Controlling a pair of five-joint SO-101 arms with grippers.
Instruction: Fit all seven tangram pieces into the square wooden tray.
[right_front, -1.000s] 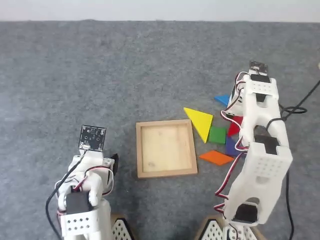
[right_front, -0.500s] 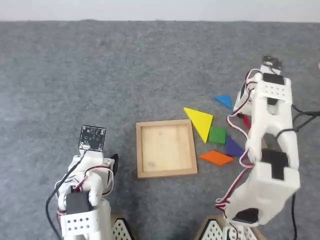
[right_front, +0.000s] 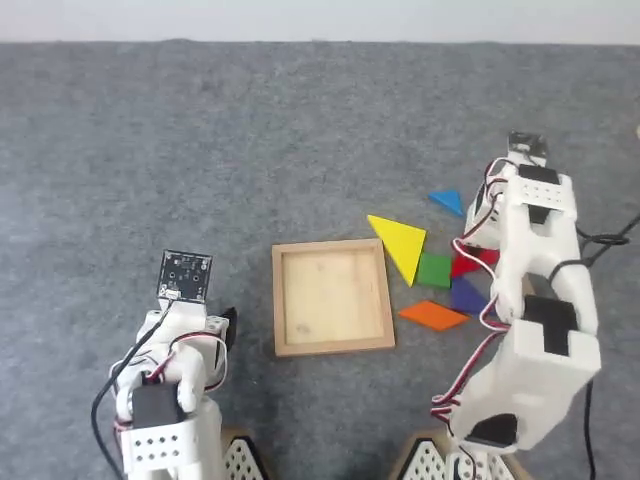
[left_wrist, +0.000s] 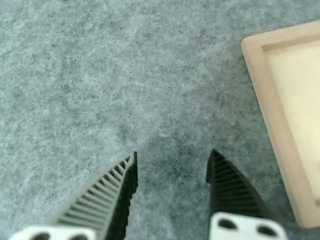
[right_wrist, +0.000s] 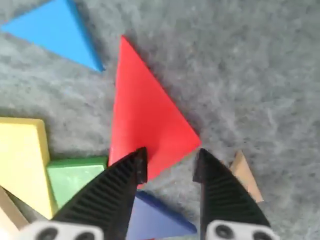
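right jaws: open, astride red triangle (right_wrist: 145, 125) corner | left jaws: open above surface (left_wrist: 100, 75) | tray (right_front: 279, 300): empty, beside pieces | tip: lower squarely, grip opposite edges before lifting

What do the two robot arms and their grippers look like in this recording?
Both arms are white plastic shells with black motor blocks. The left arm bears a black square circuit board; red, white and black wires loop along the right arm. The left gripper and right gripper have black, ridged, pointed fingers on white mounts.
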